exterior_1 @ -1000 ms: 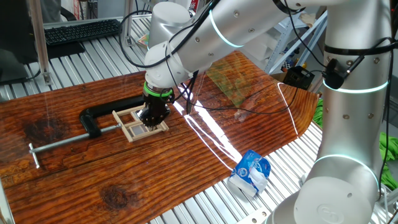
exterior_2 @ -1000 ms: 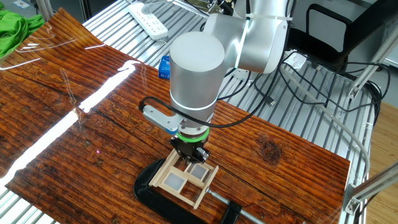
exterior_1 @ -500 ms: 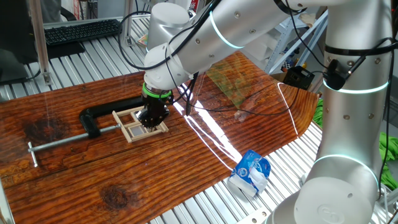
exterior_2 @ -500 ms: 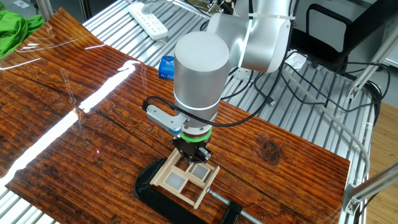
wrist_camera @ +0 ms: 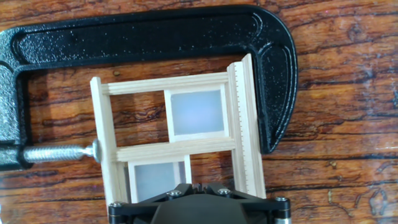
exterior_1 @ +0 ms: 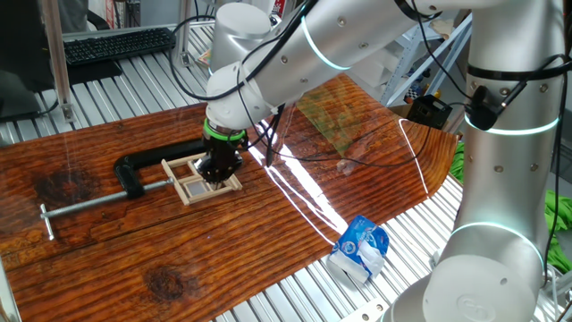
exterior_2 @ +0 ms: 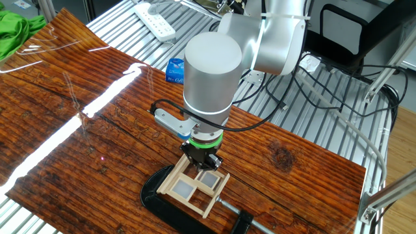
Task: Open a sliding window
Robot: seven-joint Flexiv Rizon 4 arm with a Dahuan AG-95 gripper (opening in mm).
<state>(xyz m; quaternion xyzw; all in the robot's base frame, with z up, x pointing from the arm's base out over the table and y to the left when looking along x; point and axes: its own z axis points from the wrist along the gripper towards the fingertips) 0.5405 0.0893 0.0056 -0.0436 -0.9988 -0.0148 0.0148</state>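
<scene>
One arm, one clamped model: the sliding window (wrist_camera: 177, 146) lies flat on the wooden tabletop (exterior_1: 268, 233), pinned between the jaw and screw of a black clamp (wrist_camera: 155, 37); I see its pale frame with two greyish panes, one offset toward the camera in the hand view, which I read as a sash partly slid. The gripper (exterior_2: 201, 161) stands upright over one edge of the frame in both fixed views, its tip at or just above the wood; I cannot tell contact from the fixed cameras. In the hand view the black fingers show at the bottom edge, closed together.

Risks as I judge them: a push that runs off the sash's travel line would jam the sash against its rails; too much downward load could crack the thin crossbars or press the pane in; a push across the clamp's grip rather than along it could twist the frame out of the clamp; a slipping tip would skid onto the clamp screw (wrist_camera: 59, 152).
</scene>
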